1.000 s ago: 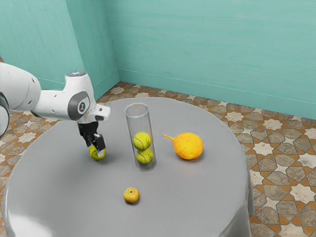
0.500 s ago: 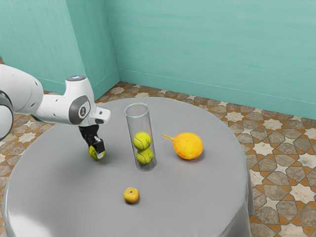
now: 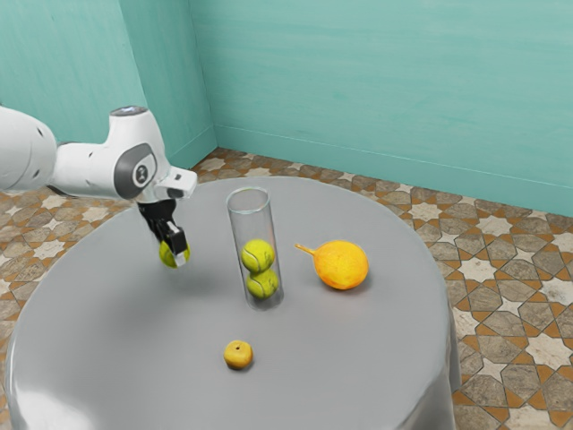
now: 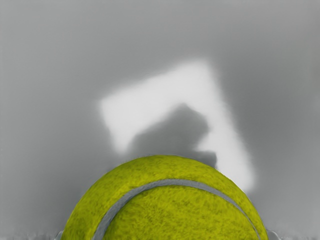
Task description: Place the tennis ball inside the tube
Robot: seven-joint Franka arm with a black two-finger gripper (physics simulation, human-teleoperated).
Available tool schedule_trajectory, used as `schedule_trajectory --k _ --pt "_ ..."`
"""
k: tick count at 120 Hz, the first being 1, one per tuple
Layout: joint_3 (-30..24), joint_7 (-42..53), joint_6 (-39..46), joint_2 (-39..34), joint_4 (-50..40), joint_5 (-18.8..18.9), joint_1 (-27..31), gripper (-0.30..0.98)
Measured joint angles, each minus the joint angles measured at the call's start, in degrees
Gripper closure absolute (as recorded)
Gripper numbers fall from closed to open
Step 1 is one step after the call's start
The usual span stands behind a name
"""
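My black two-finger end effector (image 3: 175, 251), spread a ball's width, grips the yellow-green tennis ball (image 3: 167, 257) over the round grey worktop (image 3: 340, 376), between its exterior-view left edge and the clear cylindrical tube (image 3: 253, 224); I should lift above the tube before crossing.

In the exterior view, bright, even light falls over the teal wall (image 3: 358, 98) and the grey table (image 3: 358, 376), with a white glare (image 3: 43, 414) near the table's edge at the exterior view's lower left. Soft, faint shadows lie under the tennis ball (image 3: 168, 254) and beside the orange fruit (image 3: 341, 265), while thin glints trace the clear tube's (image 3: 249, 204) rim. The wrist view shows a bright, soft-edged patch of light (image 4: 165, 97) on the grey surface, broken by a dark shadow (image 4: 175, 131) beyond the evenly lit ball.
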Motion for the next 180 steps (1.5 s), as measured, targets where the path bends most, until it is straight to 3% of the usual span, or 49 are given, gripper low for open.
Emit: schedule_trajectory --k 38,74,105,124,157,180 --pt "-2.42 -0.2 -11.48 -12.19 0.17 0.21 -0.34 0.43" --pt "-6.61 -0.29 -18.73 -17.15 4.91 0.28 0.14 0.46" --pt "-9.83 -0.5 -23.89 -16.85 11.48 0.25 -1.31 0.47" --pt "-9.98 -0.55 -25.05 -14.57 14.79 0.23 -3.74 0.47" --pt "-10.16 -0.72 -25.95 -9.16 20.41 -0.17 -5.77 0.35" --pt "-10.14 -1.01 -25.78 -6.79 21.32 -0.84 -6.3 0.38"
